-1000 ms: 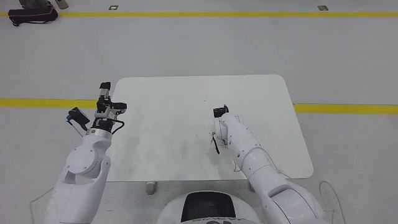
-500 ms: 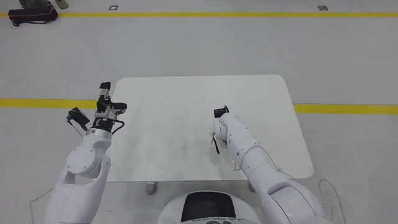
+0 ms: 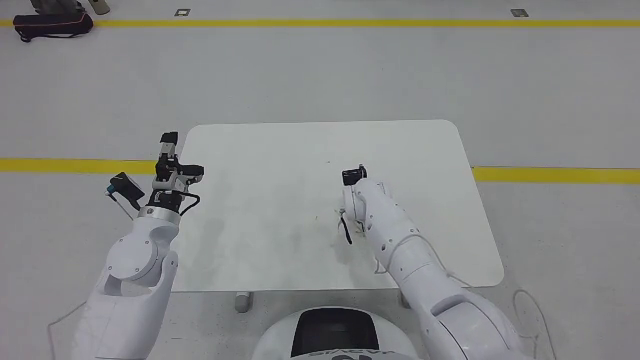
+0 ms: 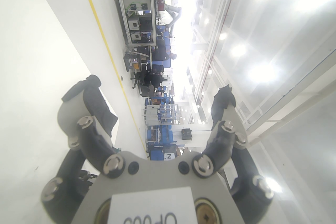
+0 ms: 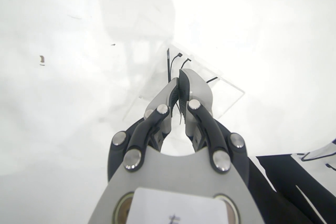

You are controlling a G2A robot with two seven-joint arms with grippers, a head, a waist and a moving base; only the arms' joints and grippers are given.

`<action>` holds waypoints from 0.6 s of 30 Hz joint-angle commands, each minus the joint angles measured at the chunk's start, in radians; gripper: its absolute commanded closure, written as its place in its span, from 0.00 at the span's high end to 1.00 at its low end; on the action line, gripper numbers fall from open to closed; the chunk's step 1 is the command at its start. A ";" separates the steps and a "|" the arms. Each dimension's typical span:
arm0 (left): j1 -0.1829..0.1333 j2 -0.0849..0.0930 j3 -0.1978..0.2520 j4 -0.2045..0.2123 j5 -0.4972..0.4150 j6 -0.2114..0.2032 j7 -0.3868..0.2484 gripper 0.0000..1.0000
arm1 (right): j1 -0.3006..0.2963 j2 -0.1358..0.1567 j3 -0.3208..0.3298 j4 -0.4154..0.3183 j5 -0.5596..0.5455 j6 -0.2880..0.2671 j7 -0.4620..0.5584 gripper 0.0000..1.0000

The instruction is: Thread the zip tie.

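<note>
Black zip tie [image 5: 180, 113] was pinched in the closed right fingers [image 5: 187, 86] (over the desk [image 3: 300, 150]); left fingers [image 4: 92, 104], at nine o'clock, gaped empty.

Through the top view I see a pale grey floor [image 3: 320, 70] crossed by two yellow lines. The far line [image 3: 320, 23] runs the full width. The near line [image 3: 540, 174] shows on both sides of the white table [image 3: 300, 150], which has rounded corners. Small floor sockets [image 3: 182, 11] lie just beside the far line. A black bag [image 3: 50, 22] rests on the floor at the far left. Through the left wrist view I see a metal-framed equipment cabinet [image 4: 136, 17], blue workstations [image 4: 160, 130] and rows of bright ceiling lights [image 4: 262, 72].
</note>
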 commanded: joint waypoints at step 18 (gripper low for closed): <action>0.000 0.000 0.000 0.000 0.000 0.000 0.000 1.00 | -0.263 0.110 0.077 -0.613 0.003 -0.104 0.124 0.00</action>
